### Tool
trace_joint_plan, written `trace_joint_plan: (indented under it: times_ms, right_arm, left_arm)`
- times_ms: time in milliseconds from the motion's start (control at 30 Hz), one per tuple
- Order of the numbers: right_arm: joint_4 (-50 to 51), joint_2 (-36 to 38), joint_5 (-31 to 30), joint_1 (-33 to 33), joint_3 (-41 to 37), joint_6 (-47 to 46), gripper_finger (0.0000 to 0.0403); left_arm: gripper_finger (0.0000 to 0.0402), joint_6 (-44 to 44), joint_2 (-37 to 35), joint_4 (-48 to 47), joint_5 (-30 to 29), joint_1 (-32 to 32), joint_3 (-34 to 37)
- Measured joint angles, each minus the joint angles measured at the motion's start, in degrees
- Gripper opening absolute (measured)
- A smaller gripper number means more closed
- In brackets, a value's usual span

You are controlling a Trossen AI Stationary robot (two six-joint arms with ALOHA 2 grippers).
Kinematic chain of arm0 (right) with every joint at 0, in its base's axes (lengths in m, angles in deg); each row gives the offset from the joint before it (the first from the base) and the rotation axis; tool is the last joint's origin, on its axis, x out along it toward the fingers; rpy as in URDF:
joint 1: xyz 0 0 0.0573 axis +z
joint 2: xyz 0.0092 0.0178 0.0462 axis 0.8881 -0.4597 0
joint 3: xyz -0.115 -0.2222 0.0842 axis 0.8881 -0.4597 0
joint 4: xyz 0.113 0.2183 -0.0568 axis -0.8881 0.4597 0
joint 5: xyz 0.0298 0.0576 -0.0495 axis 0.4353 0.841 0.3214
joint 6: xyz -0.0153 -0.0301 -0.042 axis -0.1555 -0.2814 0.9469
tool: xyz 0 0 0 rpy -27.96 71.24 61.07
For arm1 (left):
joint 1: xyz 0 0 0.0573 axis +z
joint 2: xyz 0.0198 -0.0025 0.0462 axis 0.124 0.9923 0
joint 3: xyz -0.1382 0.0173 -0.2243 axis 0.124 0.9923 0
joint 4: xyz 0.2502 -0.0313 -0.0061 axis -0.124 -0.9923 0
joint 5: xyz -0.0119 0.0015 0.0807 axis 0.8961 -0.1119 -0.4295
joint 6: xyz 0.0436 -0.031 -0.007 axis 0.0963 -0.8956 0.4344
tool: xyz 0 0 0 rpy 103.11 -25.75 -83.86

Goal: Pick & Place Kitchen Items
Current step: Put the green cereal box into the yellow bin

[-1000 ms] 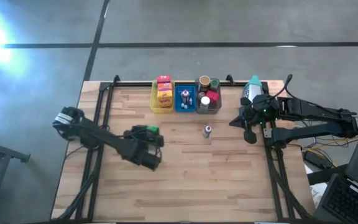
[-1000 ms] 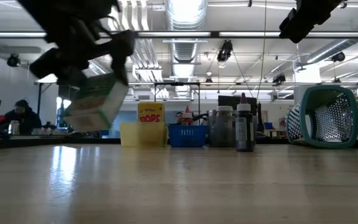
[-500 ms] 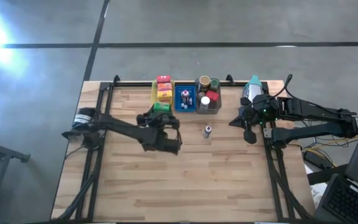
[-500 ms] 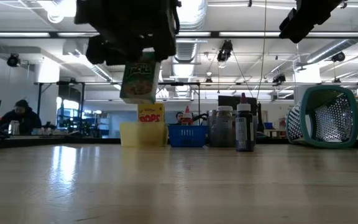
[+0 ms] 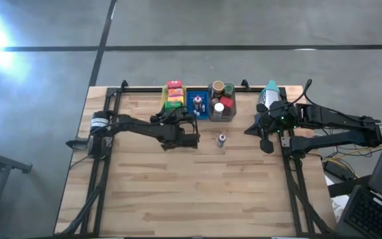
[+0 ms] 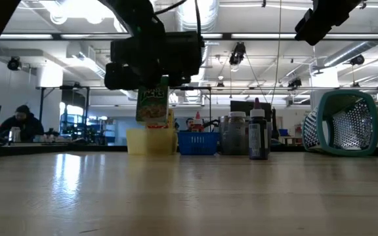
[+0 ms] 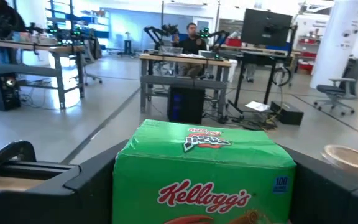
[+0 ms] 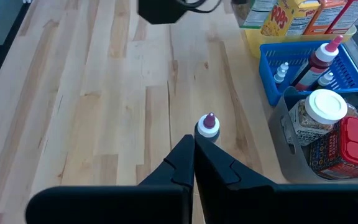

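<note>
Up close, the wooden counter [image 5: 191, 179] fills most of the scene, its near half bare planks. Along its far edge stand three trays side by side: a yellow tray [image 5: 165, 109] with snack boxes in it, a blue tray [image 5: 198, 114] holding small vials and a red-capped bottle, and a grey tray [image 5: 222, 117] with jars and a red-lidded tub. At the far right corner a teal mesh basket [image 6: 344, 130] lies tipped on its side.

Both dark arms reach in from the sides. The left end effector [image 5: 172, 117] hangs just at the near end of the yellow tray, above the counter, its fingers spread wide around a green cereal box [image 7: 204, 174] — the box sits clamped between them, upright, with its printed face showing in the wrist view. From table height the box hangs right over the yellow tray's rim, partly covering the yellow box behind it.

The right end effector [image 5: 265, 145] waits near the right edge of the counter, its fingers pressed together with nothing between them.

A slim dark bottle [image 5: 221, 140] with a white collar stands alone on the planks — just in front of the grey tray, between the two arms.
</note>
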Motion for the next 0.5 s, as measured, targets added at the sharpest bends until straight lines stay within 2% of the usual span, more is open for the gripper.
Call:
trace_joint_plan:
  times_ms: [500]
  right_arm:
    - [0.0,0.0,0.0,0.0,0.0,0.0,0.0008]
  left_arm:
    - [0.0353,3.3,0.2,1.0,0.0,5.1,-3.2]
